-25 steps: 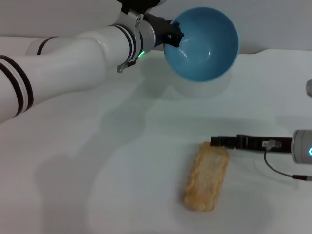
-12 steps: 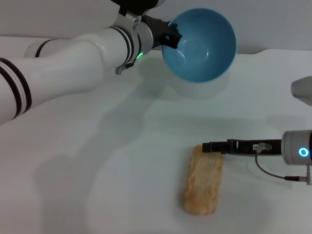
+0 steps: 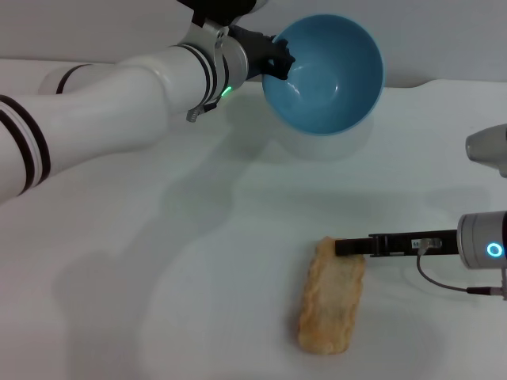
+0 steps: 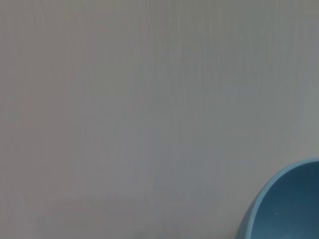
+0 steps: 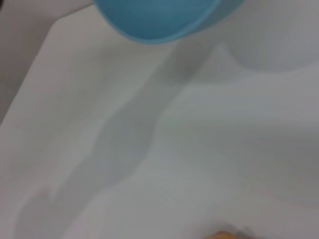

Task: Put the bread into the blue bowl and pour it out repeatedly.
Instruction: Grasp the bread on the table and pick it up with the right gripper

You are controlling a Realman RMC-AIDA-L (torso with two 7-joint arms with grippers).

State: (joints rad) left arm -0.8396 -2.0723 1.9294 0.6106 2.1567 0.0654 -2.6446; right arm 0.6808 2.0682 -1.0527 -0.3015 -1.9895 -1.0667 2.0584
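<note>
Light-blue and tipped steeply on its side, the bowl (image 3: pixel 323 73) hangs above the far part of the white tabletop (image 3: pixel 158 261), its open mouth turned toward the robot so the smooth inside shows. The left gripper (image 3: pixel 276 60) is clamped on the bowl's rim at the side nearer the left arm, with dark fingers (image 3: pixel 279 54) closed over the edge. A soft shadow lies on the tabletop just under the bowl.

In the left wrist view only a curved piece of the bowl (image 4: pixel 286 204) shows in one corner, set against a plain pale surface.

The bread (image 3: pixel 332 294) lies flat on the tabletop, well apart from the bowl and nearer the robot, on its right side. Its pale tan, slightly bumpy face is up, and its long axis runs roughly away from the robot.

The right gripper (image 3: pixel 348 247) reaches in low from the right side, its dark slim fingers slanting down to the tabletop and meeting the far end of the bread. I cannot tell whether that gripper is spread or closed on the loaf.

The right wrist view shows the bowl's (image 5: pixel 159 20) outer wall, arm shadows across the tabletop, and a sliver of the bread (image 5: pixel 222 235) at the picture's edge.
</note>
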